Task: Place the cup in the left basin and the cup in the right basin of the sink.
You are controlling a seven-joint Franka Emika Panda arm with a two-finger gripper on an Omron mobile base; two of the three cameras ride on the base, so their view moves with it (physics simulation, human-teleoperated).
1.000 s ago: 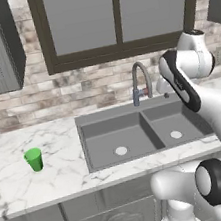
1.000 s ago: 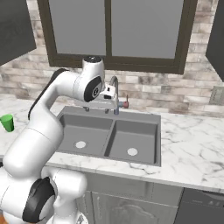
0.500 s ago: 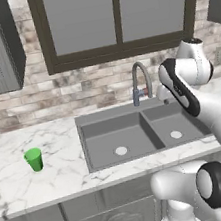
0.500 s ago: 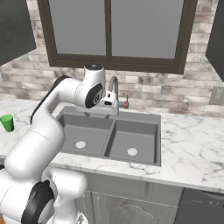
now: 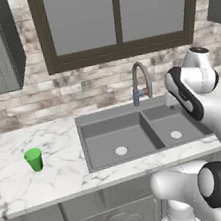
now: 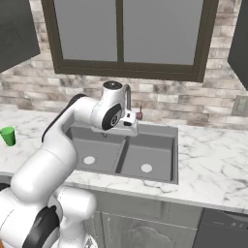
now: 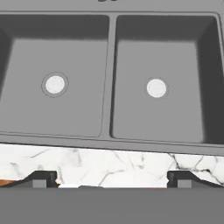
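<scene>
So the gripper (image 7: 111, 177) is hanging above the front edge of the sink (image 5: 90, 159) with its jaws spread as wide as they go and nothing between them; in the hand view you can see the two dark fingertips (image 7: 41, 178) far apart over the marble counter (image 7: 109, 162), looking down into both compartments. The left basin (image 7: 54, 83) and the right basin (image 7: 157, 87) each just show a pale round drain, no cup inside either. A green cup (image 5: 34, 159) is standing upright on the counter well off to the left of the sink, nowhere near the gripper. From the right base view it sits at the far left edge. The gooseneck faucet (image 5: 139, 80) rises behind the divider, with a small reddish handle (image 6: 139, 115) on its side.
</scene>
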